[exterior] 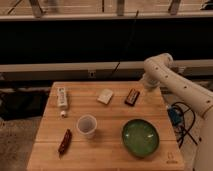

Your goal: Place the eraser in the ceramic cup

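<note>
The eraser (132,96), a small dark block with a reddish edge, lies on the wooden table (107,157) at the back right. Nearer the front left stands the ceramic cup (86,126), pale, round and upright. My gripper (146,83) hangs at the end of the white arm over the table's back right edge, just right of and behind the eraser and apart from it. It stands open and holds nothing. The arm hides much of it.
A wide green bowl (140,137) sits at the front right. A pale cream block (105,96) lies left of the eraser. A white tube (62,97) is at the back left and a reddish-brown pen-like object (65,141) at the front left. Cables (175,117) hang off the table's right side.
</note>
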`<control>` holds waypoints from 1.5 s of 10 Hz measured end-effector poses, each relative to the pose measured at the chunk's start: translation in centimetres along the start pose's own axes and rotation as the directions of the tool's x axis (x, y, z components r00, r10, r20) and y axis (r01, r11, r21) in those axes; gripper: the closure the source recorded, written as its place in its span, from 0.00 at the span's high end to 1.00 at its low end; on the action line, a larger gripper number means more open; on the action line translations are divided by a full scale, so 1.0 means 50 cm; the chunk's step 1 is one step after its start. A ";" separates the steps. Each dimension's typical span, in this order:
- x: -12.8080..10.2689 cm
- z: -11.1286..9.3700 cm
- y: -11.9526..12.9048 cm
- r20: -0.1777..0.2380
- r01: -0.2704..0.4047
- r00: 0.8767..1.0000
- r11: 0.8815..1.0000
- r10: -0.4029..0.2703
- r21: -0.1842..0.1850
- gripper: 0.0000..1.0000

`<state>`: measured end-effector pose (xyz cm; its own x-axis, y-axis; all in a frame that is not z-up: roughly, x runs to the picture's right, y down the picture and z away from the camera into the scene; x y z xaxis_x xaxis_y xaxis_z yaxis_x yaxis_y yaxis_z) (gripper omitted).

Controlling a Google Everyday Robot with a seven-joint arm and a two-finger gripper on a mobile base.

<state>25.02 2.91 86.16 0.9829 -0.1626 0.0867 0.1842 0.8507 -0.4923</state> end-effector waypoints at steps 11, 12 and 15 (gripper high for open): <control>-0.020 0.094 -0.019 0.032 0.114 0.993 0.991 -0.112 -0.073 0.80; -0.023 0.099 -0.017 0.036 0.125 0.992 0.989 -0.122 -0.080 0.80; -0.040 0.115 -0.018 0.050 0.167 0.985 0.981 -0.163 -0.095 0.80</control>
<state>22.93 5.35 91.40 0.9388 -0.2741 0.2085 0.3443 0.7603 -0.5509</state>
